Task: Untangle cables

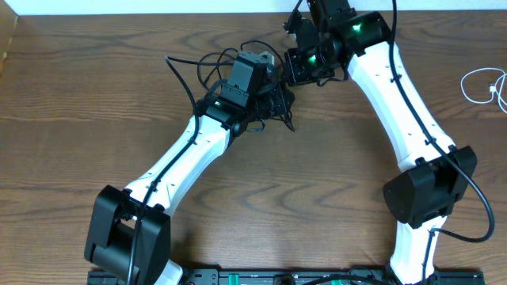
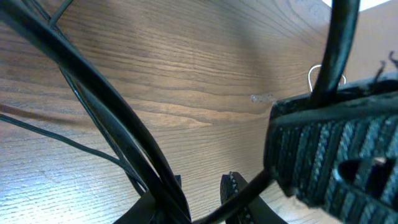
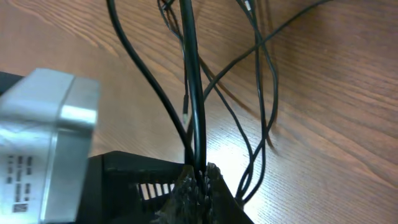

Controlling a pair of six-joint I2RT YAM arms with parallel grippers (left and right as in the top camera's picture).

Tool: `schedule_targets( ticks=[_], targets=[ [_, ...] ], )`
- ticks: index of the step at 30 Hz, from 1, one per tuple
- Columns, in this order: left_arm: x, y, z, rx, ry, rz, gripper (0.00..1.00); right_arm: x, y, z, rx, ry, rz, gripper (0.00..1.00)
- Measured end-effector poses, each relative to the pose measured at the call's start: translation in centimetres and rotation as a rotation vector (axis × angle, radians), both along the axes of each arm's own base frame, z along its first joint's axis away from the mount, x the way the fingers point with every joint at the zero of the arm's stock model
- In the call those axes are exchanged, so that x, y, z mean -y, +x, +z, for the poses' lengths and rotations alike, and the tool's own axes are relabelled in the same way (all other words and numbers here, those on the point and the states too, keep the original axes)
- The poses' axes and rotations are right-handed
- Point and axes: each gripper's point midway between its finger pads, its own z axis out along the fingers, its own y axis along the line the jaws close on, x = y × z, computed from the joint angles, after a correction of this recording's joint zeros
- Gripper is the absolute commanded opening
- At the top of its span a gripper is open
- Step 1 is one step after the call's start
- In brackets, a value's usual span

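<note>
Overhead: both grippers meet at the black cables (image 1: 212, 60), with the left gripper (image 1: 277, 101) just beside the right gripper (image 1: 295, 67). White cable (image 1: 482, 83) lies well apart, off to the right gripper's right, looks already free.
Left wrist: fingers (image 2: 231, 185) slightly apart, two strands in the gap. Can't tell if they bite.
Right wrist: fingers (image 3: 211, 186) pressed together, pinching one strand. Probably an anchor so the left can work loops loose.

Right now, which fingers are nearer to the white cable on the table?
Right. The right fingers grip black cables left of the white cable, far from it; the left fingers sit just below the right ones.
</note>
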Motion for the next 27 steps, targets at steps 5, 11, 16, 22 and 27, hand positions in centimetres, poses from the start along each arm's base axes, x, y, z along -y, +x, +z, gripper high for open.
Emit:
schedule_targets(
  ticks=[5,11,16,22,27],
  targets=[
    [0.0,0.1,0.1,0.003,-0.004,0.003,0.24,0.9,0.4,-0.2,0.000,-0.018,-0.022,0.01],
    [0.2,-0.1,0.2,-0.003,-0.016,-0.006,0.24,2.0,1.1,-0.4,0.017,-0.054,-0.053,0.01],
    [0.5,-0.3,0.2,-0.011,-0.026,-0.020,0.24,2.5,1.4,-0.5,0.031,-0.081,-0.070,0.01],
    [0.5,-0.2,0.3,-0.006,-0.026,-0.018,0.24,2.6,1.4,-0.6,0.025,-0.080,-0.080,0.01],
    [0.0,0.4,0.3,0.019,-0.006,0.014,0.24,2.0,1.2,-0.4,0.013,-0.051,-0.068,0.01]
  ],
)
